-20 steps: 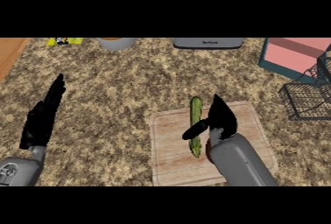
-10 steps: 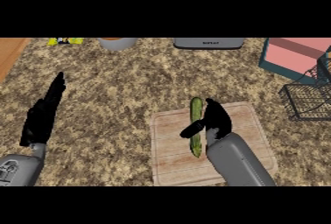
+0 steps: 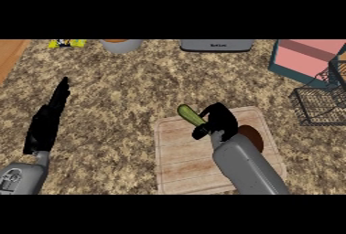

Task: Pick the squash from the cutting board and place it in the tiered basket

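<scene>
The squash (image 3: 190,115) is now tipped up and turned, with only its upper green end seen, while half a second ago it was lying long and flat on the cutting board (image 3: 186,157). The right hand (image 3: 218,120) is curled round the lower part of the squash, so that part is hidden by the black fingers and thumb. The hand is seen higher and more to the middle of the board than before, and a brown rounded thing is seen on the wood just to the right of the grey forearm. The squash is still above the cutting board, near its top edge, and whether it is touching the wood cannot be told. The tiered basket (image 3: 323,106) is seen well apart at the right edge, made of dark wire, and nothing has been put in it. The left hand (image 3: 49,121) is kept where it was at the left side, fingers straight and pressed together, pointing up over the speckled counter (image 3: 135,91). A pink box with a teal rim (image 3: 304,57) is seen behind the basket. A grey appliance (image 3: 215,45) is placed at the top edge, and some small writing is on it, but it cannot be read. A grey pot (image 3: 121,45) and a yellow packet (image 3: 66,43) are seen at the top left, and the print on the packet cannot be read either.
</scene>
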